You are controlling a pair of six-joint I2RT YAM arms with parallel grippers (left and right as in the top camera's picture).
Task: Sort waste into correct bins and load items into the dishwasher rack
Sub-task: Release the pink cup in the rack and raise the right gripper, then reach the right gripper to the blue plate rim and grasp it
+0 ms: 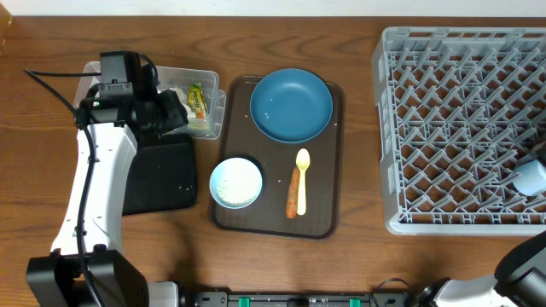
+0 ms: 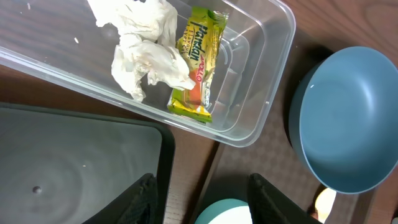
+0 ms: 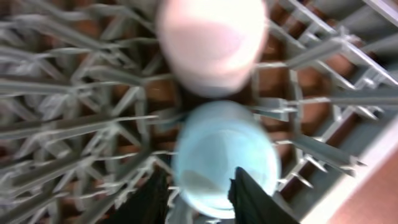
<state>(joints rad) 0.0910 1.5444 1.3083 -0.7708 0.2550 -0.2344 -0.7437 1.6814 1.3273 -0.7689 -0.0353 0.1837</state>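
Far right in grey rack (image 1: 461,128), we are hanging right claw (image 3: 199,177) at light blue cup (image 3: 224,143), just beside pink cup (image 3: 211,37); pinching or not, we cannot tell. Left claw (image 2: 202,186) is hanging spread near clear tub (image 2: 273,74).

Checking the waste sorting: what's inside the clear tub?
Crumpled white tissues and a green-yellow snack wrapper lie in the clear tub. Its other end is hidden under the left arm.

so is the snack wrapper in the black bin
No, the wrapper lies in the clear tub next to the white tissues, not in the black bin.
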